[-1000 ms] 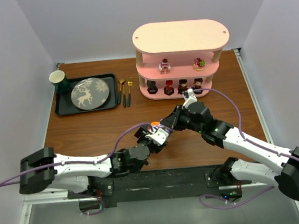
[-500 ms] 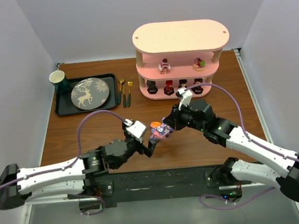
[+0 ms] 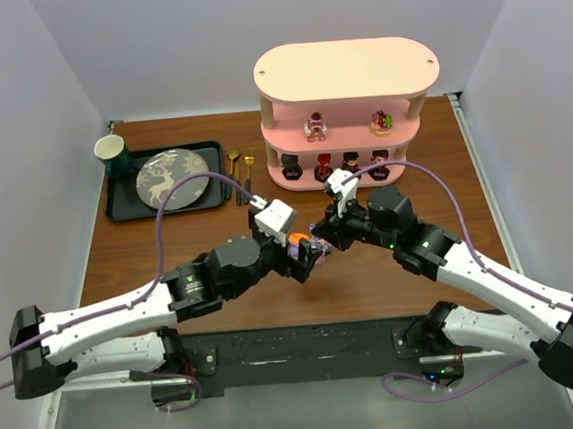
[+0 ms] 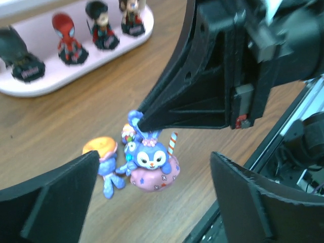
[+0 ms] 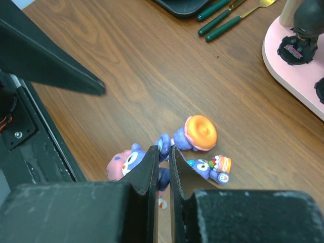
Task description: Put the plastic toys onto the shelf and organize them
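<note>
Three purple-blue bunny toys are clustered mid-table. One rides a pink donut (image 4: 152,163) and my right gripper (image 5: 163,150) holds it up by its ears. An orange-hatted one (image 5: 200,132) and a small one with a cake (image 5: 216,167) are beside it. My left gripper (image 4: 154,169) is open, its fingers (image 4: 50,197) wide on either side of the cluster and touching nothing. The pink shelf (image 3: 347,74) stands at the back. Dark figurines (image 4: 70,46) line its bottom tier and two small pink/red ones (image 3: 315,127) sit on the middle tier.
A black tray (image 3: 115,207) at the back left carries a deer plate (image 3: 171,177) and a green cup (image 3: 110,150). Gold spoons (image 3: 240,173) lie between the tray and the shelf. Both arms meet near the toy cluster (image 3: 307,245).
My left gripper has opened wide, drawn back, then come up to the toy cluster. My right gripper stays shut on the donut bunny and has shifted slightly left.
</note>
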`<action>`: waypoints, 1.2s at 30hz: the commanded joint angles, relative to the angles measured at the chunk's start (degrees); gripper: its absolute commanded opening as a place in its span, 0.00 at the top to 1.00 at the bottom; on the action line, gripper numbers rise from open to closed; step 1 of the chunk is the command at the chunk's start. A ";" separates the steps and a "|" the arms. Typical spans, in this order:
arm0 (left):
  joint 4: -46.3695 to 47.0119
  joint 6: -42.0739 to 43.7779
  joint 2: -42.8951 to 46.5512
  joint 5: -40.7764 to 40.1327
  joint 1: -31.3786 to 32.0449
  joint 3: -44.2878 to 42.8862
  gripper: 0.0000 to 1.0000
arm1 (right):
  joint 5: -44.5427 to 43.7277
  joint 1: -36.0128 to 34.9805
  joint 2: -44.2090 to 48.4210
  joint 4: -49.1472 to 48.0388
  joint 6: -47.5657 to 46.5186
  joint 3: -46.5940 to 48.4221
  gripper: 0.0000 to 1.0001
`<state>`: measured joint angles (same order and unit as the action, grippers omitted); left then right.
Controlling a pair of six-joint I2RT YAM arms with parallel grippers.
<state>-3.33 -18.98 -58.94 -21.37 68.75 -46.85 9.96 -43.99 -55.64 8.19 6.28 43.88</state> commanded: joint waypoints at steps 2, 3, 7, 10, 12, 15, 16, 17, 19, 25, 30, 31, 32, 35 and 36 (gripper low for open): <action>-2.99 -2.81 -2.50 -0.87 -0.20 -3.95 0.13 | 0.42 -0.22 -0.53 -2.03 -1.19 3.85 1.00; -3.26 -2.81 -2.67 -1.39 -0.20 -4.04 0.14 | 0.24 -0.13 -0.53 -2.03 -0.75 3.85 1.00; -3.70 -3.43 -3.02 -1.66 -0.20 -3.69 0.22 | -0.03 -0.22 -0.79 -1.60 0.48 4.37 1.00; -4.31 -5.00 -4.07 -2.28 -0.20 -3.77 0.26 | 0.32 -0.13 -1.23 -1.51 1.71 5.08 1.00; -5.28 -6.50 -4.87 -3.59 -0.20 -4.47 0.27 | 0.42 -0.22 -1.40 -1.51 2.41 5.25 1.00; -6.16 -9.22 -6.36 -4.73 -0.20 -5.88 0.29 | 0.07 -0.13 -1.32 -1.68 2.85 5.08 1.00; -6.86 -10.54 -7.06 -5.09 -0.20 -6.23 0.30 | 0.06 -0.22 -1.40 -1.77 2.94 5.08 1.00; -7.21 -11.07 -7.50 -5.52 -0.20 -7.19 0.30 | 0.24 -0.22 -1.67 -1.68 3.12 4.99 1.00; -7.91 -12.21 -8.47 -6.84 -0.20 -8.08 0.30 | 0.33 -0.22 -1.84 -1.86 3.38 4.90 1.00; -11.07 -13.71 -11.10 -8.43 -0.20 -11.15 0.35 | 0.77 -0.13 -1.93 -2.38 3.91 4.46 1.00; -13.98 -14.68 -12.96 -8.96 -0.20 -13.00 0.36 | 0.77 -0.22 -1.67 -2.47 3.91 4.29 1.00; -14.24 -14.77 -13.13 -8.87 -0.20 -12.92 0.36 | 1.03 -0.22 -1.67 -2.65 4.00 4.29 1.00; -14.33 -14.77 -13.13 -8.87 -0.20 -12.83 0.37 | 1.29 -0.22 -1.67 -2.74 4.09 4.20 1.00; -14.16 -15.29 -13.22 -8.17 -0.20 -12.48 0.39 | 1.82 -0.22 -1.32 -3.44 4.35 3.76 1.00; -14.24 -15.47 -13.22 -7.91 -0.28 -12.39 0.39 | 1.82 -0.13 -1.14 -3.61 4.44 3.50 1.00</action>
<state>-17.26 -32.49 -72.23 -28.84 68.75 -57.52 10.15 -43.99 -57.82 8.47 9.52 46.15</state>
